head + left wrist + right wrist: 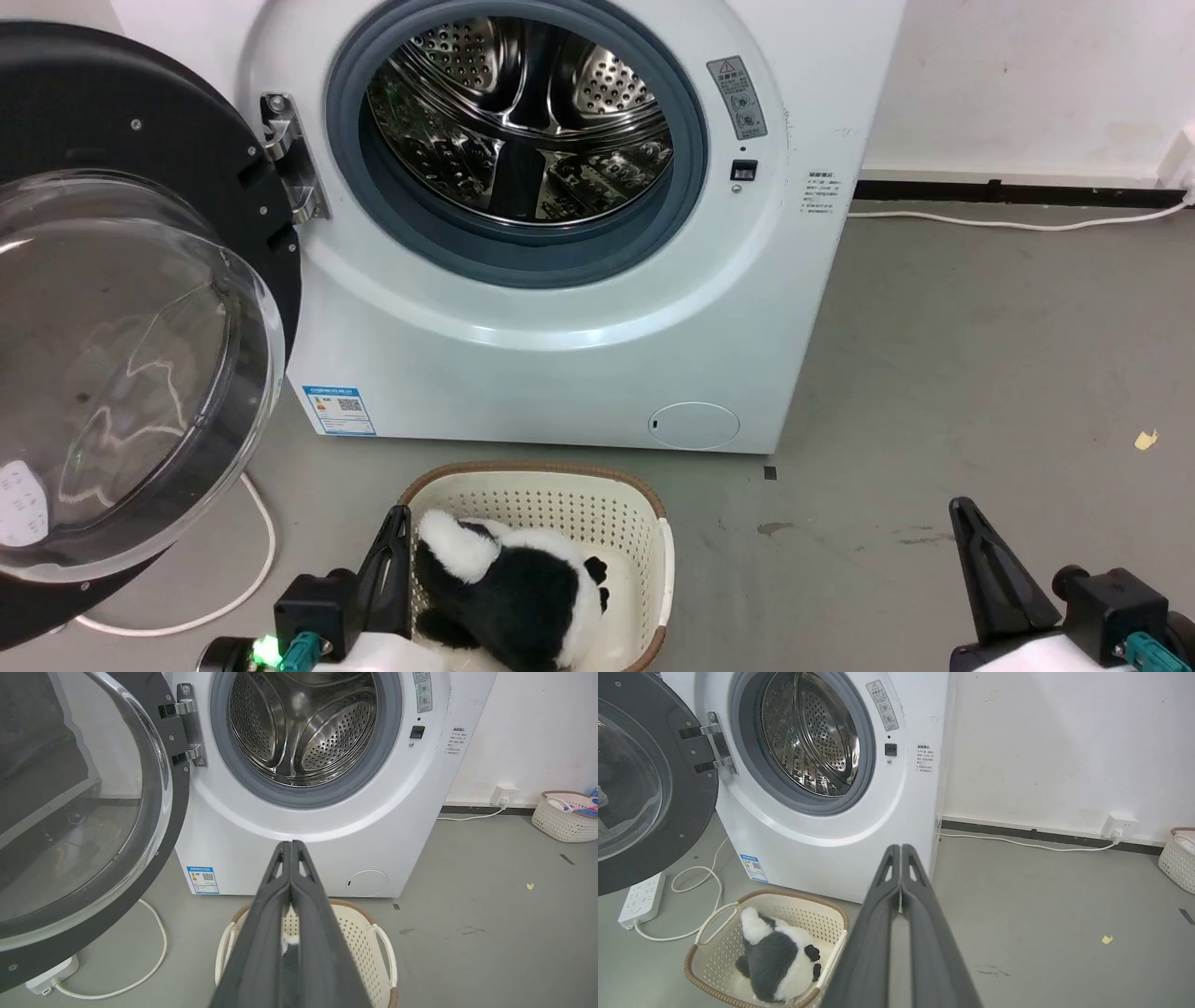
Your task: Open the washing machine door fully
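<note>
The washing machine door (131, 327) hangs swung wide at the left of the washing machine (560, 373). It looks rigid and hinge-bound, its glass bowl slick — the black rim's free edge seems the surer place to push. Left pincer (292, 847) and right pincer (901, 849) are pinched closed, empty, off the door.

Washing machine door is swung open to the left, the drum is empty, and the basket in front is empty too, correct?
No. The basket holds a black-and-white plush toy, as the head view shows. The washing machine door is open to the left and the drum is empty.
</note>
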